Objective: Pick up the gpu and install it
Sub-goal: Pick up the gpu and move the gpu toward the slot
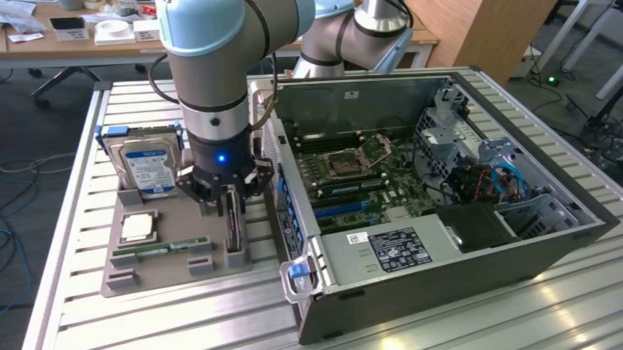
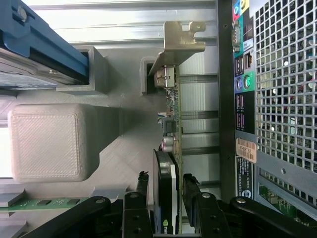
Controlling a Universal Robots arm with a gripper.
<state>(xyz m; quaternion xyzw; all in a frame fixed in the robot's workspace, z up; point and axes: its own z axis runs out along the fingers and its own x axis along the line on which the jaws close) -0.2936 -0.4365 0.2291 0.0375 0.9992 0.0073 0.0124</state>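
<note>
The gpu (image 1: 235, 227) stands on edge in a slot of the grey holder tray (image 1: 146, 273), beside the open computer case (image 1: 438, 182). In the wrist view the gpu (image 2: 173, 114) runs away from me, its silver end bracket (image 2: 179, 42) at the far end. My gripper (image 1: 230, 208) is lowered straight over the card. In the wrist view the gripper (image 2: 166, 187) is open and straddles the card's thick dark part. One of its black fingers (image 2: 190, 191) stands on each side, with narrow gaps to the card.
On the tray stand a silver hard drive (image 1: 146, 164) with a blue-white label, a processor chip (image 1: 136, 227) and a green memory stick (image 1: 160, 248). The case's rear panel (image 2: 277, 99) is close beside the card. The motherboard (image 1: 360, 175) lies exposed inside the case.
</note>
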